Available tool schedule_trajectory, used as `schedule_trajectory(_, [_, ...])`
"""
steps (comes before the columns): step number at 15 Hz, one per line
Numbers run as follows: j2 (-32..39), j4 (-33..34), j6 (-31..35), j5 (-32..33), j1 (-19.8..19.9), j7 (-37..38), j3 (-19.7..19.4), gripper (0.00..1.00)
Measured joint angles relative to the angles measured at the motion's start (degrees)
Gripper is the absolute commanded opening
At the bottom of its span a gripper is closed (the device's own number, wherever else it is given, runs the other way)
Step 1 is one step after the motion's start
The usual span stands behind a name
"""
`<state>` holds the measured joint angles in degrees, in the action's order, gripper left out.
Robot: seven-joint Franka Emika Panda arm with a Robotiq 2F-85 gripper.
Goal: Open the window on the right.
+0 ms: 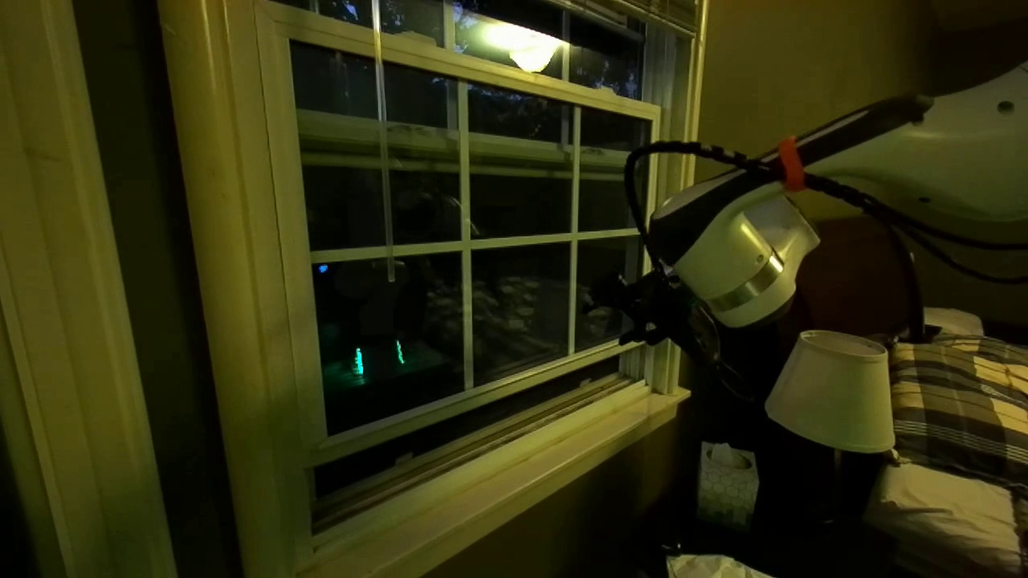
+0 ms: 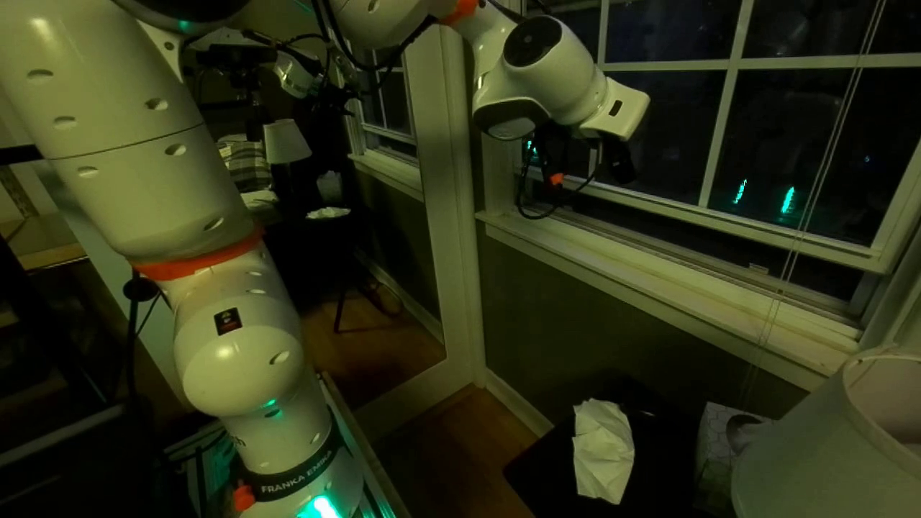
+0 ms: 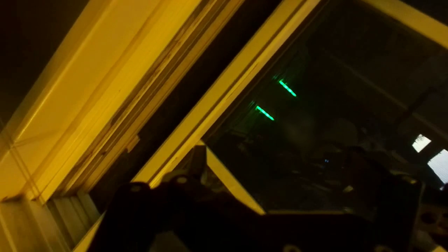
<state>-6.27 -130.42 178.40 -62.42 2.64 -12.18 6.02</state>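
Observation:
The window [image 1: 465,313] has a cream-white frame and a lower sash of dark panes; it also shows in an exterior view [image 2: 722,133] and the wrist view [image 3: 241,77]. The lower sash is raised a little, with a dark gap between its bottom rail and the sill [image 1: 498,474]. My black gripper [image 1: 612,319] is in front of the sash's lower right corner. In the wrist view its fingers [image 3: 302,164] are spread, with nothing seen between them, one tip beside the bottom rail. Whether it touches the sash I cannot tell.
A lamp [image 1: 831,393] and a tissue box [image 1: 727,486] stand below and right of my gripper, near a bed [image 1: 956,385]. Crumpled paper [image 2: 603,450] lies on a dark table. Blind cords [image 2: 827,158] hang in front of the window. A mirror [image 2: 396,216] stands beside the arm.

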Motion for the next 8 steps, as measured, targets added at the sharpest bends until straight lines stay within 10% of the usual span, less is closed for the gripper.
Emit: schedule_trajectory(8, [9.1,-3.0,20.5,12.4,-0.8,2.5,2.0,1.00])
